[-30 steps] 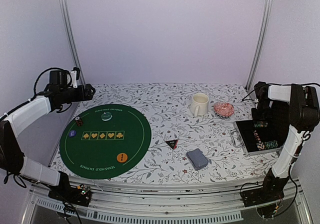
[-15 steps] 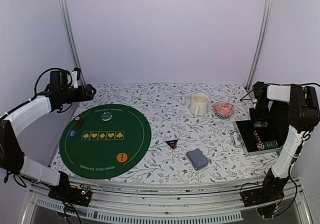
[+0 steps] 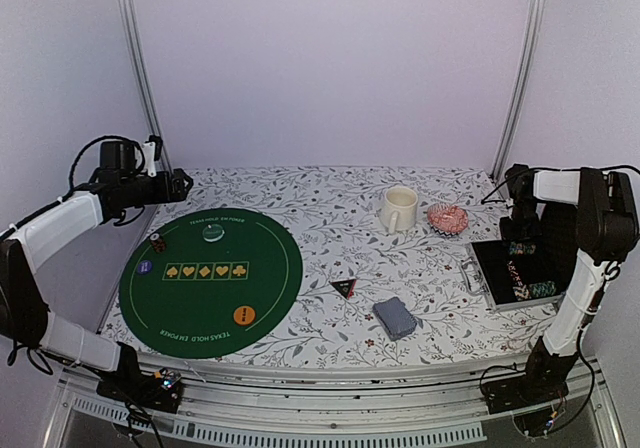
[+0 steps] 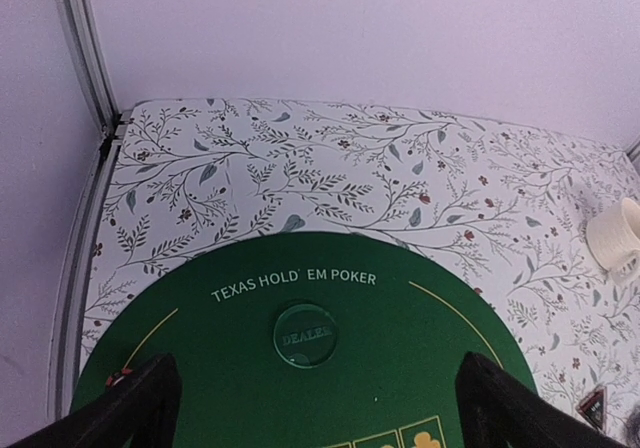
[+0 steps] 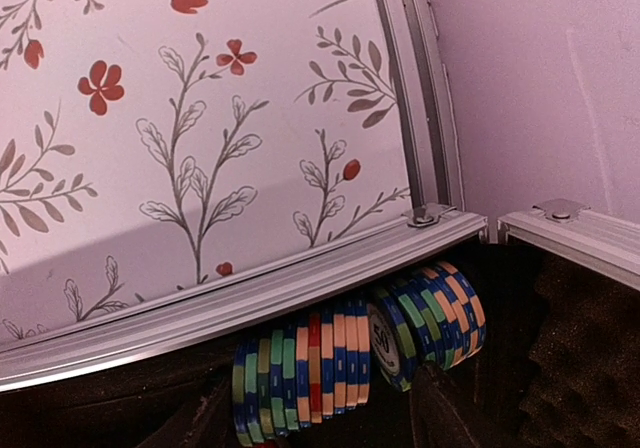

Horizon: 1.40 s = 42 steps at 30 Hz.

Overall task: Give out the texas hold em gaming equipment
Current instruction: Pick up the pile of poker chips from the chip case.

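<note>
The green round poker mat [image 3: 262, 268] lies at the left. It carries a clear dealer disc [image 3: 213, 232] [image 4: 305, 335], an orange disc button [image 3: 244, 315] and poker chips [image 3: 157, 242]. A black-and-red triangular marker [image 3: 343, 288] and the grey-blue card deck [image 3: 395, 318] lie on the floral cloth. My left gripper [image 3: 181, 181] [image 4: 305, 418] hangs open above the mat's far edge, holding nothing. My right gripper [image 3: 519, 240] [image 5: 320, 418] is down in the chip case [image 3: 492, 276], its dark fingers [image 5: 440, 408] apart on either side of a row of striped chips [image 5: 310, 368].
A cream mug [image 3: 398, 208] and a red-patterned dish [image 3: 447, 218] stand at the back right. The case's metal rim [image 5: 250, 303] runs just beyond the chips. More chips [image 3: 540, 289] lie near the case's front. Frame posts rise at both back corners.
The right wrist has shifted very slightly over the case. The left arm and everything on the table have stayed put.
</note>
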{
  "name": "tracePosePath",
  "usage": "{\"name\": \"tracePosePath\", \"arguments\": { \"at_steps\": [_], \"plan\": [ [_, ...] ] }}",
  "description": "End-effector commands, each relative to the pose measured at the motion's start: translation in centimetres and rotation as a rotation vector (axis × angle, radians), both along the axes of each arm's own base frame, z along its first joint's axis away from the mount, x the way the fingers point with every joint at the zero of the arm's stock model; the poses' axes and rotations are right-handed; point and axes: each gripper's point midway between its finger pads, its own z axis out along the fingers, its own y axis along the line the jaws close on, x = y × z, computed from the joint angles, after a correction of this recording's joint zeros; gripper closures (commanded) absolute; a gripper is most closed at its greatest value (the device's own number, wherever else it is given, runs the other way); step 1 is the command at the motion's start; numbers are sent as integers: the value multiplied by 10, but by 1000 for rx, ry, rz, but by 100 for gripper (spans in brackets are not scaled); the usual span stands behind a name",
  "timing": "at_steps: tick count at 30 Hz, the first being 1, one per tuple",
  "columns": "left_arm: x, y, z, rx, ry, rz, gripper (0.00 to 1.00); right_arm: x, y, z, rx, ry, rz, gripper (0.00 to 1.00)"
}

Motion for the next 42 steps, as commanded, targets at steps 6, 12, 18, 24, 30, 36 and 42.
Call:
{"name": "tracePosePath", "arguments": {
  "at_steps": [6,12,18,24,30,36,42],
  "plan": [
    [2,-9,-3,-8,-3,-41,2,1,-4,-9,1,13,-10,34],
    [2,-11,-3,-13,-2,-49,2,1,-7,-2,-39,20,-13,34],
    [2,-12,-4,-14,0,-54,2,8,-3,8,-85,1,16,34],
    [2,-13,-5,-17,3,-59,2,11,1,8,-82,-5,27,37],
    [3,-16,-9,-29,15,-73,2,11,7,3,-44,-12,43,44],
    [3,-16,-9,-29,16,-74,2,6,5,-6,-25,-2,37,46],
    [3,-16,-10,-27,19,-75,2,0,0,-19,12,8,4,48]
  ]
}}
